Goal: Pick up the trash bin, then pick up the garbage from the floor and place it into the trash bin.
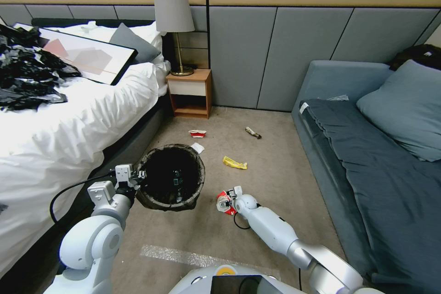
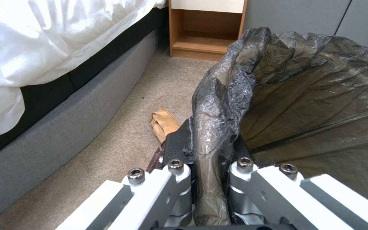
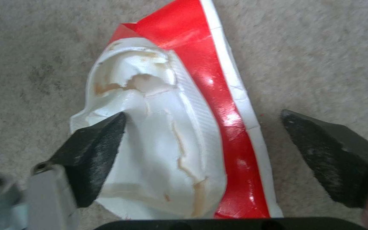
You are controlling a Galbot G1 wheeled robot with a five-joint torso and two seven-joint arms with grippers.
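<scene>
The trash bin (image 1: 171, 177), lined with a dark bag (image 2: 311, 105), hangs beside the bed with my left gripper (image 1: 139, 177) (image 2: 211, 150) shut on its left rim. My right gripper (image 1: 225, 202) (image 3: 203, 113) is down at the carpet and open. Its dark fingertips (image 3: 96, 147) straddle a crumpled red-and-white wrapper (image 1: 222, 196) (image 3: 171, 137). Other garbage lies farther off: a second red-and-white wrapper (image 1: 197, 133), a white tissue (image 1: 198, 147), a yellow wrapper (image 1: 234, 163) and a dark snack wrapper (image 1: 253, 132). A brown cardboard piece (image 2: 163, 124) lies by the bin near the bed.
The bed (image 1: 69, 119) with white bedding and a heap of black plastic sheeting (image 1: 25, 71) runs along the left. A nightstand (image 1: 190, 93) with a lamp stands at the wall. A blue-grey sofa (image 1: 376, 165) fills the right. Open carpet lies between.
</scene>
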